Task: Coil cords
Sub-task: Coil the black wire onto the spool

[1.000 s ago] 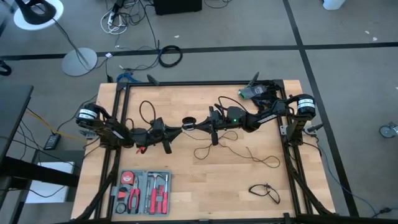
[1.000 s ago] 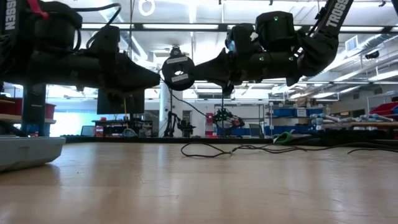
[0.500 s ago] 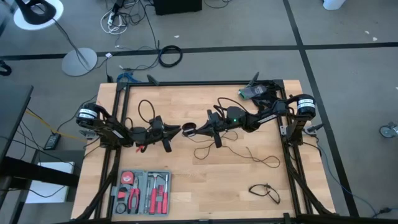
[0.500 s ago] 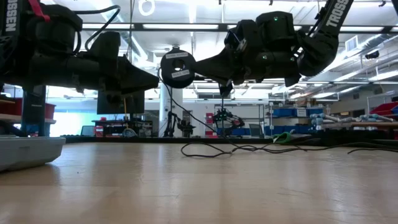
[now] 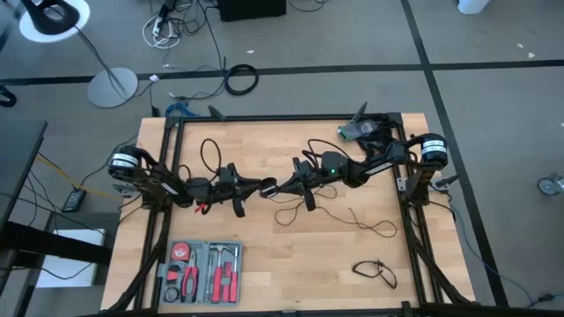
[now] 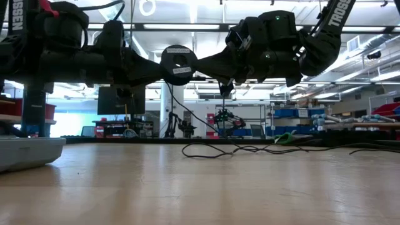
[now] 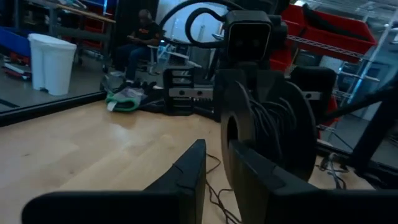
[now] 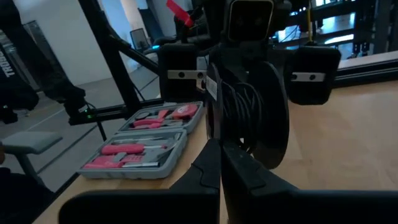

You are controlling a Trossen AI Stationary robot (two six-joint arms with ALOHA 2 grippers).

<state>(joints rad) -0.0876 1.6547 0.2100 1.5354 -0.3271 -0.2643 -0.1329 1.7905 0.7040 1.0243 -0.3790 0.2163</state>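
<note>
Shelving and strip lights are seen beyond the wooden table [image 5: 291,255]. Above its middle, a black disc [image 6: 178,64] is held up between both arms. It is pinched at the rim by the right gripper [image 5: 273,186], whose jaws are pressed together. Around the disc's other edge the left gripper [image 5: 262,186] is set, fingers slightly spread. From the disc the cord [image 5: 352,219] trails onto the table. A tool case [image 5: 201,271] is set near the front-left corner.

A grey floor [image 5: 493,106] crossed by dark tape lines surrounds the wooden tabletop [image 5: 264,264]. A white floor lamp [image 5: 55,18] stands at 10 o'clock. Blue storage shelving [image 6: 294,115] lines the far room under ceiling strip lights [image 6: 206,26].
</note>
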